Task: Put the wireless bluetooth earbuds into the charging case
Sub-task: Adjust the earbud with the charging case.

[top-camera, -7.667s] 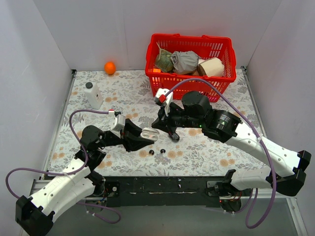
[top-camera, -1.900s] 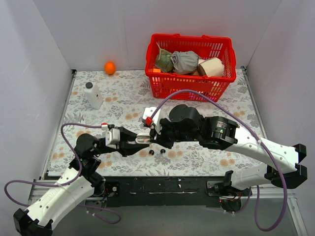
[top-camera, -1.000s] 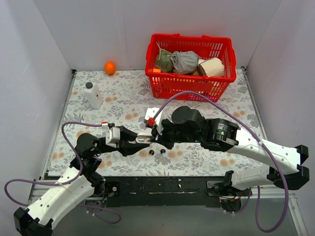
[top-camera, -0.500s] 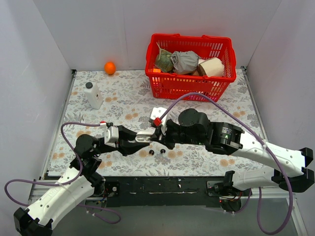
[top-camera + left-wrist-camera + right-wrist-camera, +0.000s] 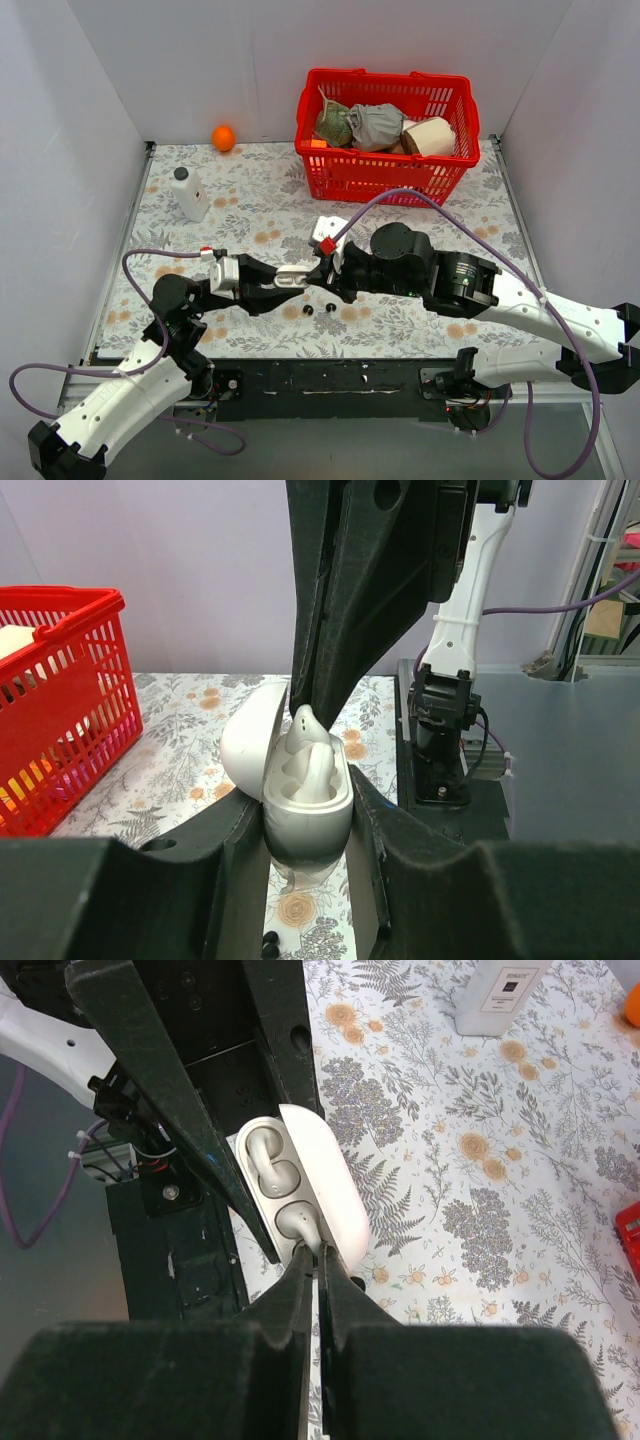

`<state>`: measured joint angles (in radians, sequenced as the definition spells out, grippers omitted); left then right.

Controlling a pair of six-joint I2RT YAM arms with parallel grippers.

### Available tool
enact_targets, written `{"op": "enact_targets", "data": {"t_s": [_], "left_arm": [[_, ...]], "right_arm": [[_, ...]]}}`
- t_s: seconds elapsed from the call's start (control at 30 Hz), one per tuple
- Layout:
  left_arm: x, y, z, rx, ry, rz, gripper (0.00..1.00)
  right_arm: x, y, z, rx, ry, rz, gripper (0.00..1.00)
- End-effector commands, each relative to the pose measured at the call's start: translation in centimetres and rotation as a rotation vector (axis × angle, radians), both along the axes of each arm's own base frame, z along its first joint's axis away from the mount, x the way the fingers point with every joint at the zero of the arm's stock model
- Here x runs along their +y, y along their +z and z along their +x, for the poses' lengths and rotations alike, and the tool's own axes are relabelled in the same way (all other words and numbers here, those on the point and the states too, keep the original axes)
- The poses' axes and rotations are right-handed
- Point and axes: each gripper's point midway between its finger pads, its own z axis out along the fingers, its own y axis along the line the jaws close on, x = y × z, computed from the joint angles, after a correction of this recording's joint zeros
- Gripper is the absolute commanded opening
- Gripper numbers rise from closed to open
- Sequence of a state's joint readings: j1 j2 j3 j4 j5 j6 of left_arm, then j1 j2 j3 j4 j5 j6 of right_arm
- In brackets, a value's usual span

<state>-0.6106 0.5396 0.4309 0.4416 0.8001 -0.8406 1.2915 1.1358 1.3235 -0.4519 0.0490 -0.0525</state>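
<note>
At the far left of the floral table (image 5: 250,210) we see a white bottle (image 5: 189,194) standing upright, with an orange ball (image 5: 223,138) behind it near the back wall. Moving inward, our left gripper (image 5: 308,815) is clamped on the charging case (image 5: 300,1185). One finger presses each side of its lower half, and the case is held clear of the cloth. Its lid (image 5: 248,738) is swung open to one side, and we can make out two moulded wells inside the white shell. Closer to the arm bases than the case, the earbuds (image 5: 307,309) lie on the table as two tiny black beads. They are near each other but apart, and neither arm touches them. Just to the right, our right gripper (image 5: 318,1250) reaches across to meet the case. Its fingers are pinched together with only a hairline between them, and the tips rest at the edge of the nearer well. We cannot tell whether anything is caught between those tips. Farther right, toward the back wall, stands a red basket (image 5: 380,172) with crumpled items inside.
</note>
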Motion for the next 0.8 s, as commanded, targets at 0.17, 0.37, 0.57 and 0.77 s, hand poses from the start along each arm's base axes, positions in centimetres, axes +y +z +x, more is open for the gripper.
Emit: {"op": "enact_targets", "data": {"t_s": [0.17,0.37,0.57,0.77], "left_arm": [[0.0,0.3,0.3,-0.011,0.019,-0.013,0.0],[0.1,0.2,0.4,-0.005,0.021,-0.014,0.0],[0.1,-0.2,0.3,0.006,0.019,-0.006,0.0],[-0.1,-0.4,0.3,0.019,0.009,0.006,0.0]], "right_arm": [[0.0,0.9,0.4,-0.004,-0.029,0.031,0.34],[-0.5,2.0,0.6,-0.009,-0.057,0.06,0.48],[-2.6,6.7,1.1,-0.058,-0.11,0.19,0.54],[-0.7,8.1,-1.8,-0.022,0.076,0.188,0.18]]}}
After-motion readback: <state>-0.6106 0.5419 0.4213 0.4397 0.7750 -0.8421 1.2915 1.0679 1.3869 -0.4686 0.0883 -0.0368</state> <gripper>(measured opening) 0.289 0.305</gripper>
